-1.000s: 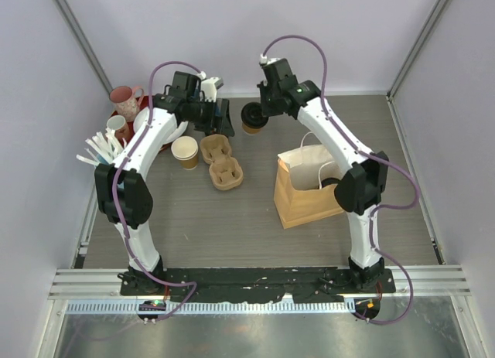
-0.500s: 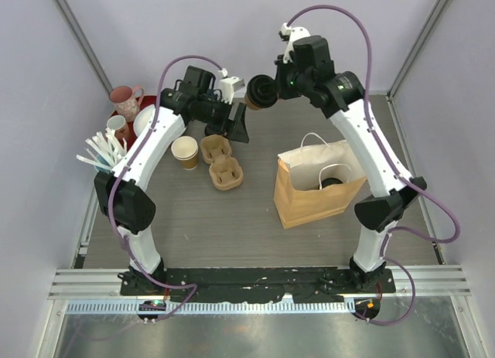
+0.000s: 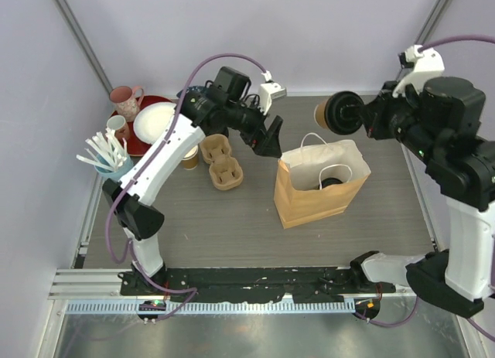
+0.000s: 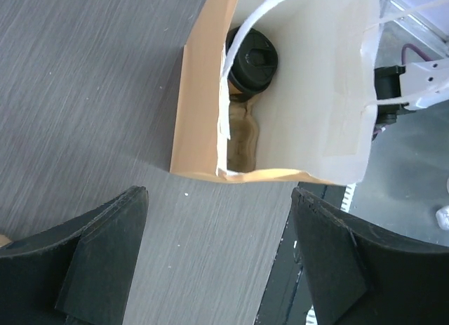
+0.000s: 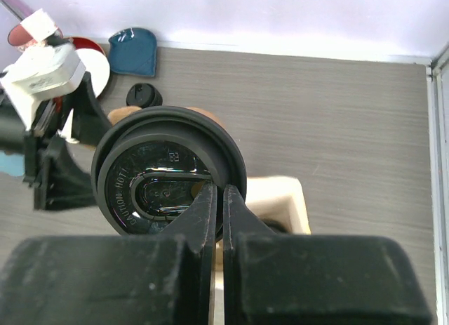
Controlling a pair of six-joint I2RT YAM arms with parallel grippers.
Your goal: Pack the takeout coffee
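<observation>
My right gripper (image 3: 357, 116) is shut on the lid rim of one takeout coffee (image 3: 332, 113), a tan cup with a black lid. It hangs tipped on its side, high above the back of the brown paper bag (image 3: 309, 207). In the right wrist view the lid (image 5: 161, 174) faces the camera, pinched at its edge by the gripper (image 5: 219, 193). A second takeout coffee (image 3: 334, 176) stands inside the bag, and the left wrist view shows its lid (image 4: 252, 58). My left gripper (image 3: 271, 138) hovers open and empty just left of the bag, its jaws wide apart over bare table (image 4: 217, 195).
A two-cup pulp carrier lies left of the bag, with a lidless tan cup (image 3: 188, 158) beside it. At the back left are a pink mug (image 3: 126, 101), a white plate (image 3: 155, 118) and a cup of white utensils (image 3: 104, 153). A loose black lid (image 5: 142, 95) lies near the back wall.
The right arm has lifted the cup and swung it right, from the table's back centre to above the bag. The left gripper has moved right toward the bag and opened wider.
</observation>
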